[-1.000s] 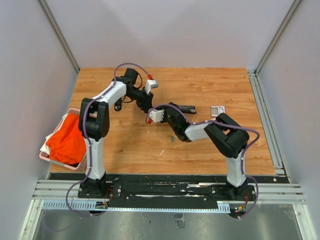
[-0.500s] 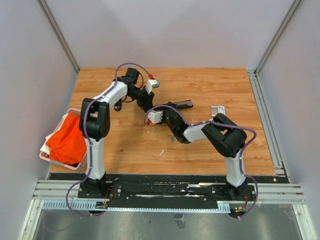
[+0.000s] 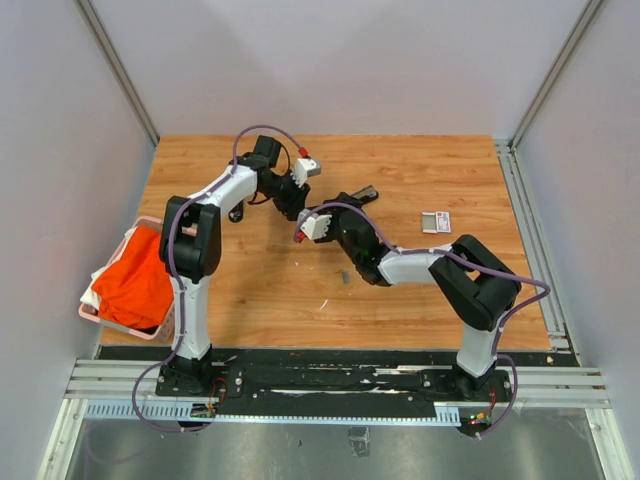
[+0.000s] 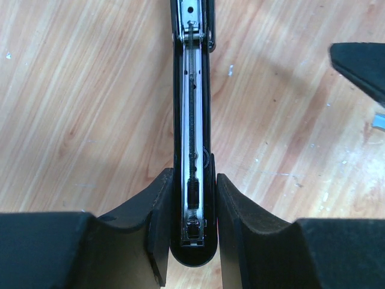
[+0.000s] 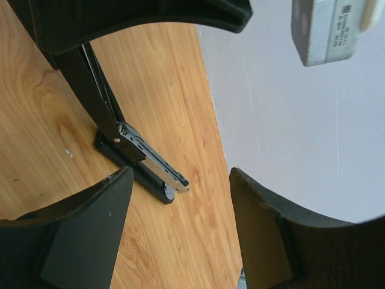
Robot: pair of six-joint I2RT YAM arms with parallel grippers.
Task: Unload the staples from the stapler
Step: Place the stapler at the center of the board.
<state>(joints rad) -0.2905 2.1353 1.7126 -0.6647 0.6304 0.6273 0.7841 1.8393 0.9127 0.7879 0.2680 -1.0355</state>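
Observation:
The black stapler (image 3: 360,195) lies open at mid-table, its base and silvery magazine (image 5: 150,164) flat on the wood. Its lid (image 4: 192,120) is raised, with the spring channel exposed. My left gripper (image 4: 194,177) is shut on the lid's free end; in the top view it (image 3: 299,205) sits just left of the stapler. My right gripper (image 5: 180,173) is open, with nothing between its fingers, and hovers just in front of the stapler (image 3: 347,213). A tiny grey strip, apparently staples (image 3: 343,277), lies on the wood nearer the arms.
A small white-and-red box (image 3: 436,221) lies right of the stapler. A pink basket (image 3: 92,318) holding orange cloth hangs at the table's left edge. Grey walls close in the back and sides.
My right gripper has opened and let go of the stapler. The stapler's front end has swung toward the back wall, and my left gripper has shifted slightly back while still holding the lid.

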